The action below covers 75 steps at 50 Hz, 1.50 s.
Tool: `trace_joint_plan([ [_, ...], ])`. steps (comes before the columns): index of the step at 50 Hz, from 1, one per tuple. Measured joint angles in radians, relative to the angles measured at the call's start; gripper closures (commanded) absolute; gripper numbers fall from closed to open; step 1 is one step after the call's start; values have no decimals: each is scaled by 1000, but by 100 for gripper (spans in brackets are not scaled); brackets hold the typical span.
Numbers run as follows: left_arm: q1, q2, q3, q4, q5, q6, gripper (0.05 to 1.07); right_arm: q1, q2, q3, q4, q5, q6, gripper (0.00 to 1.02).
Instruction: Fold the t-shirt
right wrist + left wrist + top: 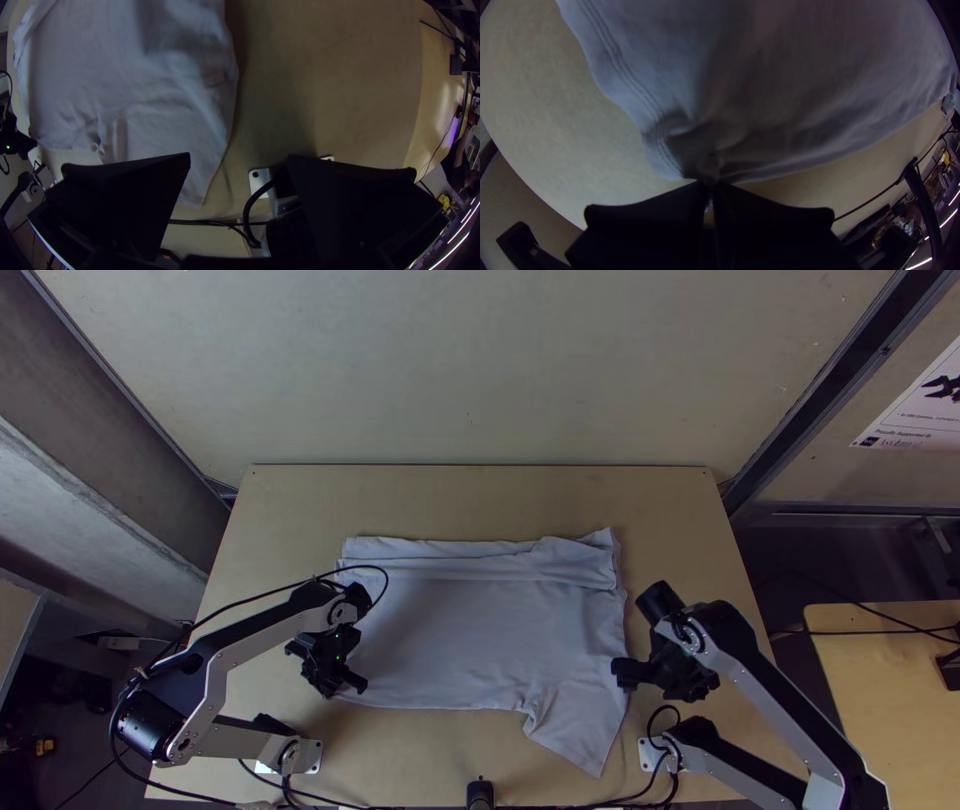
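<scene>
The white t-shirt (pixel 470 630) lies mostly flat in the middle of the table, its far edge turned over in a band and one pointed part sticking out toward the near right. At its near left corner is my left gripper (pixel 350 685). In the left wrist view the left gripper (pixel 709 186) is shut on the shirt's corner (pixel 670 155), with small creases gathering there. My right gripper (pixel 622 675) stands over the shirt's right edge. In the right wrist view the right gripper (pixel 239 162) is open, the shirt (pixel 150 100) lying below and partly behind one finger.
Bare wooden table (pixel 450 500) runs beyond the shirt's far edge, with more at both sides. Black cables (pixel 380 806) run along the near edge by the arm bases. A second small table (pixel 880 670) stands at the right.
</scene>
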Motion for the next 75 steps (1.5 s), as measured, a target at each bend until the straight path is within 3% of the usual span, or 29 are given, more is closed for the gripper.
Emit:
trace_joint_plan([
  [10,4,-10,16,21,-6,0,104,50,29,-63,52,-73,21,14],
  [24,21,-10,49,49,-6,0,104,101,185,-72,93,-119,24,14],
  [36,64,-17,74,60,3,9,104,102,317,-121,163,-153,-20,15],
  [43,104,-35,74,60,5,28,104,113,388,-133,192,-157,-40,22],
  [50,131,-36,74,60,6,43,104,142,434,-135,206,-171,-42,33],
  [56,136,-40,78,60,6,47,104,185,446,-134,217,-182,-50,73],
  [63,141,-42,83,60,12,47,104,219,454,-126,240,-196,-55,100],
  [70,142,-42,90,60,27,46,104,227,459,-114,249,-202,-63,99],
  [75,142,-42,101,60,29,46,104,220,441,-103,246,-172,-63,99],
])
